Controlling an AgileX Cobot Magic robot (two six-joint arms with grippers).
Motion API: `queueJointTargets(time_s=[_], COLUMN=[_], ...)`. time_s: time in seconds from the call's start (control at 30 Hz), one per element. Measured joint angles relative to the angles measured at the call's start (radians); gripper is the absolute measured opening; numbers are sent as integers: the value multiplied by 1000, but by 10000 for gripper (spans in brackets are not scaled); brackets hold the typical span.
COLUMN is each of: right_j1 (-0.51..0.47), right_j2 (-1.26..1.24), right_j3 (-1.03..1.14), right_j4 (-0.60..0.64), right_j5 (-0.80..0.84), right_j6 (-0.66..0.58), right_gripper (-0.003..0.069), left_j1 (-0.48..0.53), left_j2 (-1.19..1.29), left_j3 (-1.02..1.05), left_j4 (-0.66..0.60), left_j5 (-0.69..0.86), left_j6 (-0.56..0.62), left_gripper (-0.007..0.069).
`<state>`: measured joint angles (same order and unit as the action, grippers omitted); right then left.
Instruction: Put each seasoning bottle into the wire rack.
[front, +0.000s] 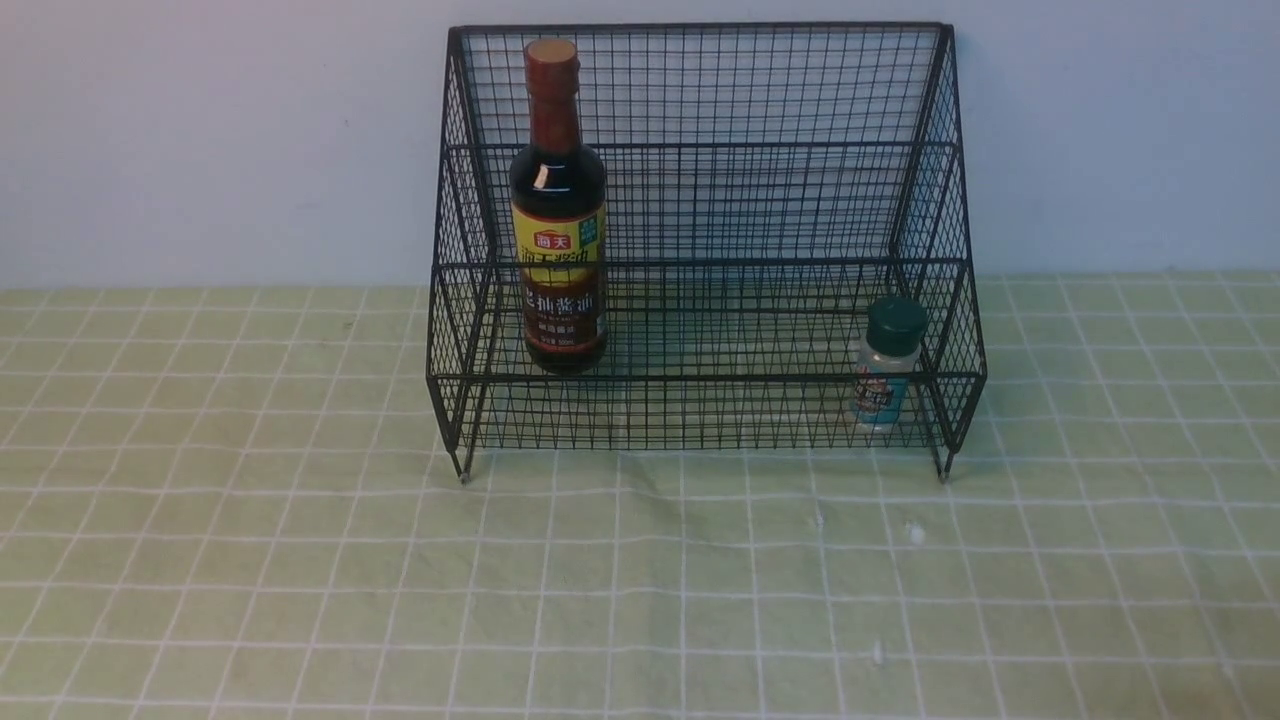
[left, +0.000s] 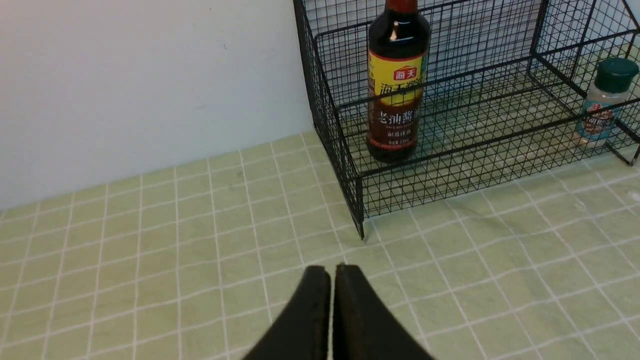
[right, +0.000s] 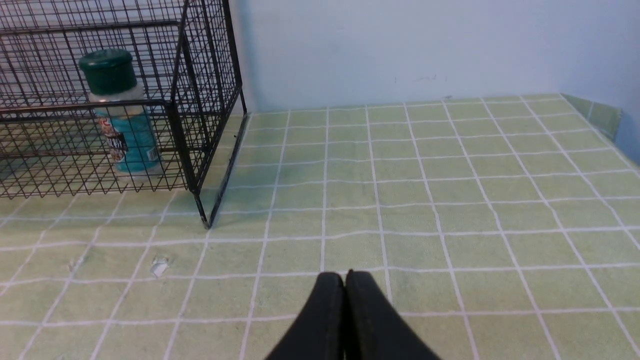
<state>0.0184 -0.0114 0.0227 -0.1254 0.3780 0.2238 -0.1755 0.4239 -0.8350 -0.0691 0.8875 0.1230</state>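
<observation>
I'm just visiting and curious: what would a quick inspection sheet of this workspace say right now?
Surface: green checked cloth, a few small white specks.
Job's things: soy-sauce bottle upright in the wire rack, left end; small shaker upright at the right end, lower tier.
Clutter: nothing seen.
Grippers: left gripper and right gripper shut, empty, above the cloth.
Cables: nothing seen.
Surroundings: plain pale wall.

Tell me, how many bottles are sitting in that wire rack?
2. The tall soy-sauce bottle stands at the wire rack's left end; the small green-capped shaker stands at its right front corner. None seems hidden.
</observation>
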Motion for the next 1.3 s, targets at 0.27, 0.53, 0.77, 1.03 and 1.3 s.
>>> queueJointTargets(time_s=[0.27, 0.53, 0.77, 1.03, 1.3], right_j1=[0, 0, 0, 0, 0], right_j2=[0, 0, 0, 0, 0], right_j3=[0, 0, 0, 0, 0], right_j4=[0, 0, 0, 0, 0], right_j5=[0, 0, 0, 0, 0], right_j6=[0, 0, 0, 0, 0], right_gripper=[-15, -15, -15, -15, -15], left_j1=[33, 123, 125, 125, 125], left_j2=[-121, -378, -435, -435, -435], left_j3=[260, 727, 862, 862, 862], left_j4=[5, 9, 17, 18, 18], left_j5=[-239, -531, -511, -507, -507], left_j6=[-11, -11, -11, -11, -11], left_gripper=[-6, -6, -6, -6, -6])
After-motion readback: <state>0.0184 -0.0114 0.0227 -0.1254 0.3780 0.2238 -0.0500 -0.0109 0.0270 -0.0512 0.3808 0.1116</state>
